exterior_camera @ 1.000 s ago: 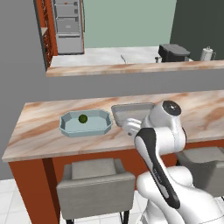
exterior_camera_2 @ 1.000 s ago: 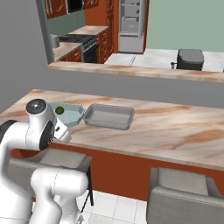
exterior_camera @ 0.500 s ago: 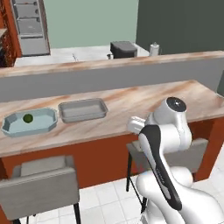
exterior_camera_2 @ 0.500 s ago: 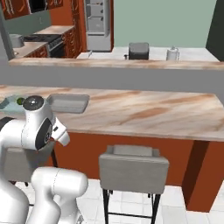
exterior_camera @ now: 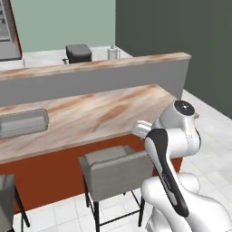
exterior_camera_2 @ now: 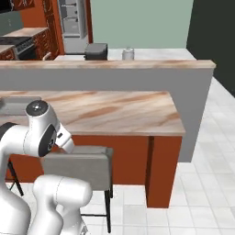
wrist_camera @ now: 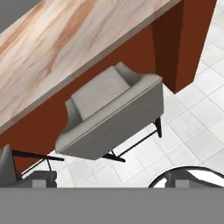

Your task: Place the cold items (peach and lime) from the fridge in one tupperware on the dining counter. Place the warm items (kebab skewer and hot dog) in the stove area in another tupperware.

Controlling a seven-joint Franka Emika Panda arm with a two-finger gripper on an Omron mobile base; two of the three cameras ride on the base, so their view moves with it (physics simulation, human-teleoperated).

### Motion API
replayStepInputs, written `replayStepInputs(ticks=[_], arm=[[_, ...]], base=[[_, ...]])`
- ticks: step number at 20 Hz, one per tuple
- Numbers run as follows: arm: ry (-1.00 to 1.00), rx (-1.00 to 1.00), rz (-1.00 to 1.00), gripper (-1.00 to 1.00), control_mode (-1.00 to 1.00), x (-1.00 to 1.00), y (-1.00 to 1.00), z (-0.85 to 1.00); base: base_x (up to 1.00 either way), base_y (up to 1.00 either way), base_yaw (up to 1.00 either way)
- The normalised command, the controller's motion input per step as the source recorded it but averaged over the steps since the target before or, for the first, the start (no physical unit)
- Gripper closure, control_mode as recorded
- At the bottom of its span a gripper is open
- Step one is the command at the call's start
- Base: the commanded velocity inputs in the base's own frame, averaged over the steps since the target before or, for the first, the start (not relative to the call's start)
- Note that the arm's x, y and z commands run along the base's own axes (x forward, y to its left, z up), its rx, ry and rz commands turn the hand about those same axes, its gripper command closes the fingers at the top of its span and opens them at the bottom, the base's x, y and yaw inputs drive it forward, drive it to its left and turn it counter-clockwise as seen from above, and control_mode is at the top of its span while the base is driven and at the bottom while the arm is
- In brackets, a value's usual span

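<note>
Fingers: tips barely clear the bottom edge of the hand view, too little showing to judge the gap; cannot tell whether they are apart or together. Nothing seen between them.
Gripper (exterior_camera: 141, 129): tucked in near the arm's own body, aimed down at the floor and a stool (wrist_camera: 111, 118). Judged a travel pose, not a reach.
Arm (exterior_camera: 174, 136): folded high over the base, clear of the counter edge; likely kept compact so the base can drive.
Grey tray (exterior_camera: 22, 122): on the counter, far left in the left base view, its end also at the left edge of the right base view; well apart from the gripper. Contents not readable from here.
Counter (exterior_camera: 104, 111): beige-pink marbled top, red-brown base, its right end in view; a grey-fronted ledge (exterior_camera_2: 114, 75) rises behind it.
Fridge (exterior_camera_2: 73, 20): far back left, door open, pale shelves visible; too small to pick out any fruit.
Stove (exterior_camera_2: 20, 46): dark, among red-brown cabinets at far left.
Room: white tile floor, green back wall, dark wall at right; a dark appliance (exterior_camera_2: 96, 50) and a small pale jar (exterior_camera_2: 128, 53) on the far worktop.
Stage (judgement): in transit between stations, nothing carried that can be seen.
</note>
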Motion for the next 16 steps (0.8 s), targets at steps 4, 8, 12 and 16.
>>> replayStepInputs(ticks=[4, 8, 12, 16], arm=[[0.00, 0.00, 0.00, -1.00, 1.00, 0.00, 0.00, 0.00], [0.00, 0.00, 0.00, -1.00, 1.00, 0.00, 0.00, 0.00], [0.00, 0.00, 0.00, -1.00, 1.00, 0.00, 0.00, 0.00], [0.00, 0.00, 0.00, -1.00, 1.00, 0.00, 0.00, 0.00]], base=[[0.25, -1.00, -0.07], [0.32, -1.00, -0.07], [0.43, -1.00, -0.05], [0.52, -1.00, -0.02]])
